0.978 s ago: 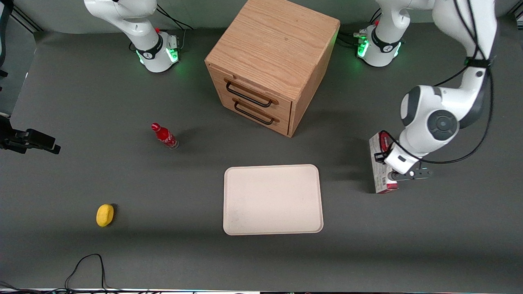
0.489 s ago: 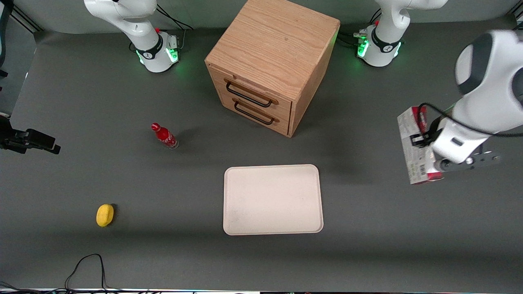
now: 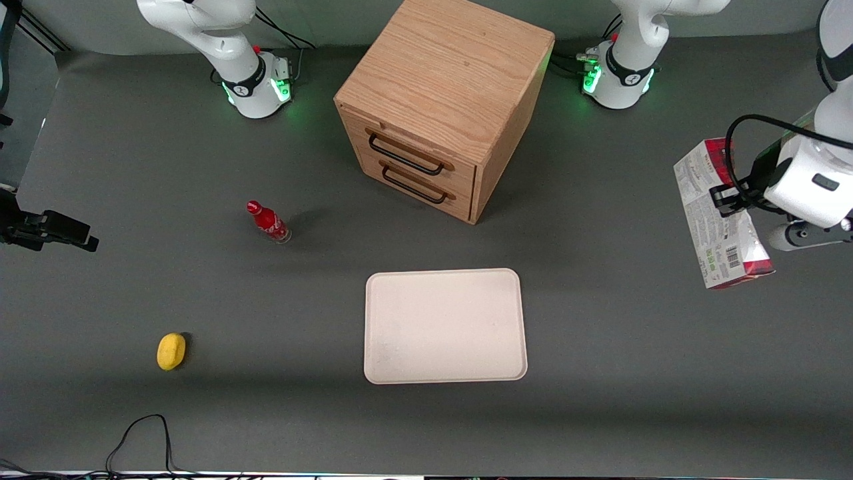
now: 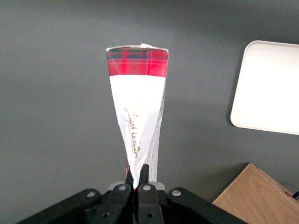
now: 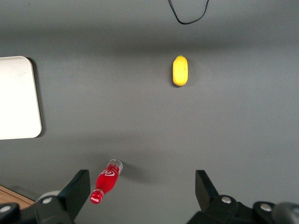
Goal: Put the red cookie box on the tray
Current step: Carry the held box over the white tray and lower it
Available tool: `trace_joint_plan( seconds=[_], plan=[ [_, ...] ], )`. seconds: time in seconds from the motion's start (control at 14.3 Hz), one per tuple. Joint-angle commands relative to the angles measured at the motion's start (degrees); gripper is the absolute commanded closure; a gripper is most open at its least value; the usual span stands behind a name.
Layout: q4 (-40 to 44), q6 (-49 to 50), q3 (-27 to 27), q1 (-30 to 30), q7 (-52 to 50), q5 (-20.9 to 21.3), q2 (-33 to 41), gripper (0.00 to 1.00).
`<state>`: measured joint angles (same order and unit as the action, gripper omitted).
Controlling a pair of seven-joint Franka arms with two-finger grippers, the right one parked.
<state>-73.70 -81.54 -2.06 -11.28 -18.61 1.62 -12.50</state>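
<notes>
The red cookie box (image 3: 721, 217) now hangs well above the table, higher and farther toward the working arm's end than a second ago, so the lift is done and the carry remains. The gripper (image 4: 137, 183) pinches the box's upper end, fingers closed on it. The dark grey table (image 3: 200, 400) spreads wide; the tray (image 3: 445, 326) lies bare, well apart from the box. The wooden cabinet (image 3: 440, 100) stands farther back. The box probably hangs slightly tilted.

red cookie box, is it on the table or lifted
Lifted. The long red and white cardboard cookie box hangs clear of the grey table, pinched in the left gripper, whose fingers are shut on it, toward the working arm's end.
</notes>
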Motion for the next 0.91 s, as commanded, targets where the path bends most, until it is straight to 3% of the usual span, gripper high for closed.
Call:
trace_joint_plan(
  seconds=[0.0, 0.35, 0.84],
  plan=[
    [11.0, 1.6, 2.2, -1.6, -6.9, -0.9, -8.4, 1.00],
    [23.8, 0.7, 4.8, -6.7, -15.0, -0.8, -20.2, 1.00],
    [23.5, -7.5, 6.5, -14.5, -19.7, -0.7, -21.6, 1.00]
  ],
)
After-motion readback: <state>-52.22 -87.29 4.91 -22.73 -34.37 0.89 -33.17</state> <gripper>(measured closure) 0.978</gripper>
